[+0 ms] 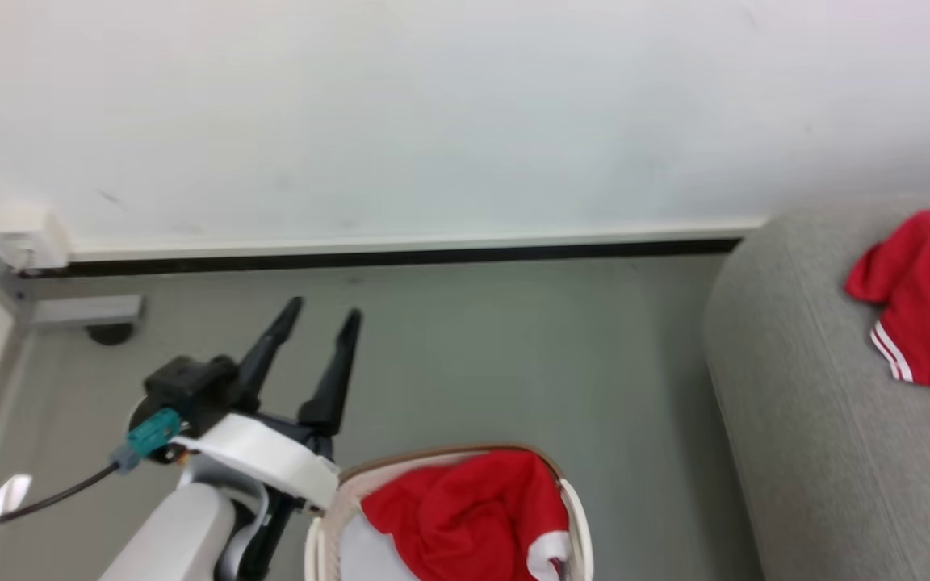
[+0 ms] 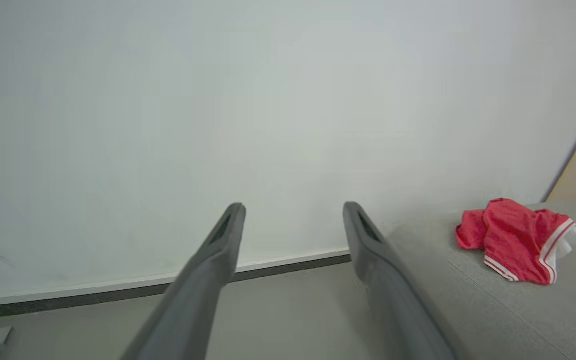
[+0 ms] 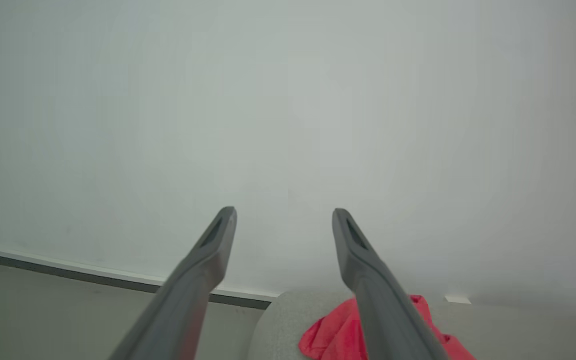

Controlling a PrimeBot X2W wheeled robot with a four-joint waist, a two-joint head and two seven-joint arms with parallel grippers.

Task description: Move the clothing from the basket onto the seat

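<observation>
Left gripper [image 1: 324, 308] sits over the grey floor [image 1: 513, 355], just left of the basket [image 1: 433, 454]. Its two dark fingers stand wide apart with nothing between them and point toward the white wall [image 1: 433, 121] and the dark baseboard [image 1: 400, 257]. A black cable with a teal plug [image 1: 150, 436] runs off that wrist. Right gripper [image 3: 284, 210] is also spread wide and empty, hanging above the rounded corner of the seat [image 1: 796, 387] with its fingers aimed at the same wall. One red garment [image 1: 925, 298] with red-and-white stripe trim lies crumpled on top of the seat, near that corner. In the right wrist view it shows partly behind the right-hand finger, low in the picture. A thin dark sliver at the right edge of the head view, just above this garment, is probably one finger of the right gripper, but too little of it shows to be sure. A second red garment [image 1: 465, 508], with a white panel at its lower edge, is bunched inside the basket and rises to about rim height on the far side. The pale inside of the basket shows to the left of it. The basket stands on the floor between the left arm and the seat, with a strip of floor separating it from the seat. Its near part is cut off at the bottom of the head view.
</observation>
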